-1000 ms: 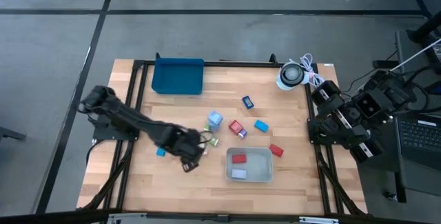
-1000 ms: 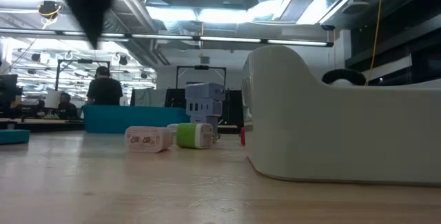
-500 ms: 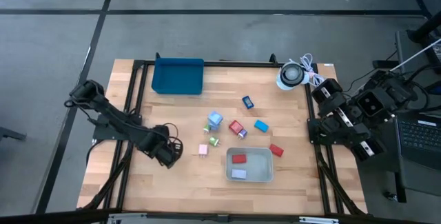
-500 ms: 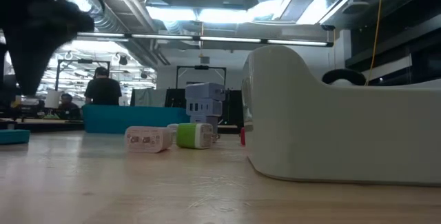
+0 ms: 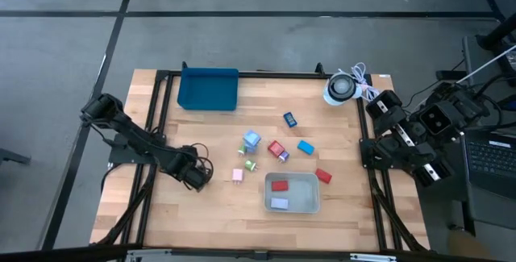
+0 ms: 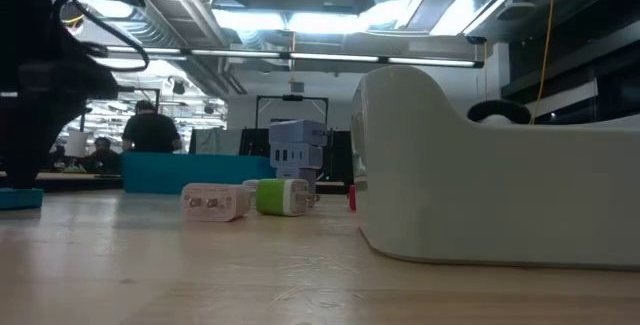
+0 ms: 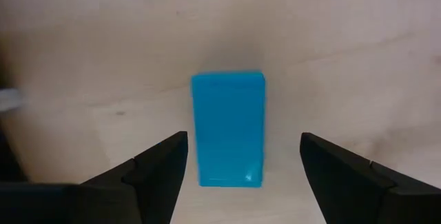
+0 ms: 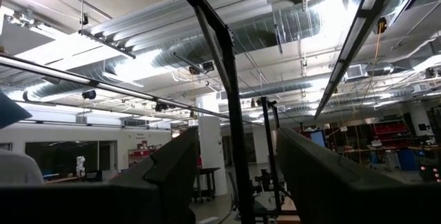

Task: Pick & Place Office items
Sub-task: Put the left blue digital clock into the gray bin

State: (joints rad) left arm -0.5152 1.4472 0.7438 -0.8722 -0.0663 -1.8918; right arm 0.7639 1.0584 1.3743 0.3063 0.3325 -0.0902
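A light blue block (image 7: pixel 229 129) lies flat on the wood, and my left gripper (image 7: pixel 241 165) hangs over it, pointing down, open, one finger on either side without touching. In the high view that gripper (image 5: pixel 194 176) hides the block. More office items lie mid-table: a pink block (image 5: pixel 238 176), a green one (image 5: pixel 250 165), a light blue one (image 5: pixel 251 139), a blue one (image 5: pixel 289 119) and a red one (image 5: pixel 323 176). A red block (image 5: pixel 279 186) and a white block (image 5: pixel 279 203) lie in the grey tray (image 5: pixel 310 193). My right gripper (image 8: pixel 238 176) is parked off the table's right edge, open, pointing up.
A dark blue tray (image 5: pixel 208 89) stands at the far left and a white coiled cable (image 5: pixel 343 87) at the far right. In the low view the grey tray's wall (image 6: pixel 480 185) fills the right. Bare wood lies along the near edge. People show in the room behind.
My left gripper has gone from beside the pink and green blocks toward the table's left edge and down, rolling about its own axis, and now stands low over the light blue block. The blocks have not moved.
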